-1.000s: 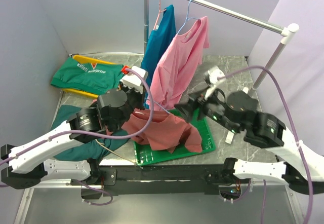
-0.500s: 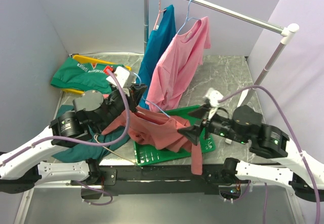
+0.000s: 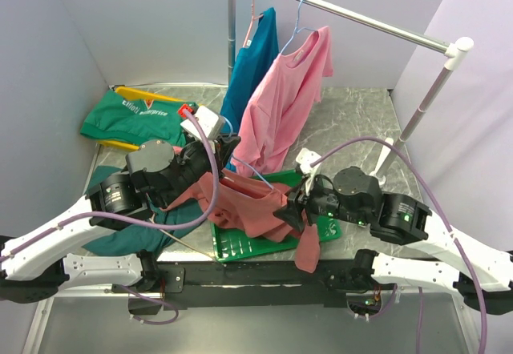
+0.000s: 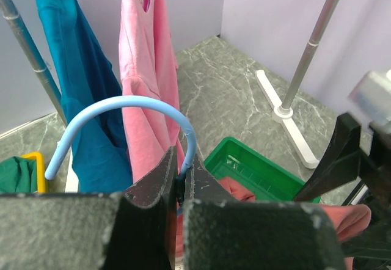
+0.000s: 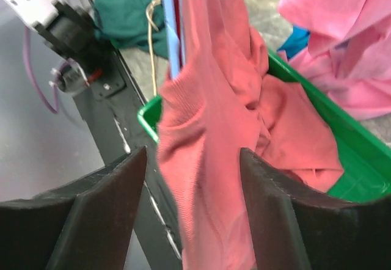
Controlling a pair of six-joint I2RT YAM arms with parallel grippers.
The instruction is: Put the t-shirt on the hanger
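Note:
The salmon-red t-shirt (image 3: 244,206) is draped over the light blue wire hanger (image 3: 244,169) above the green tray (image 3: 325,227), and one end hangs past the table's front edge. My left gripper (image 3: 228,147) is shut on the hanger's curled hook (image 4: 122,102), with its jaws (image 4: 181,173) pinching the wire. My right gripper (image 3: 288,210) is open at the shirt's right side. In the right wrist view its fingers (image 5: 104,215) stand wide on either side of a hanging fold of the t-shirt (image 5: 214,129), beside the hanger's wire (image 5: 171,32).
A clothes rail (image 3: 353,18) at the back holds a teal-blue shirt (image 3: 250,62) and a pink shirt (image 3: 284,98) on hangers. Its foot (image 3: 389,158) stands at the right. A green printed shirt (image 3: 136,118) lies at the back left, a dark teal one (image 3: 112,234) at the front left.
My right gripper came down from above the tray and moved left against the shirt's hanging end. My left gripper shifted with the hanger, lifting the shirt's left part.

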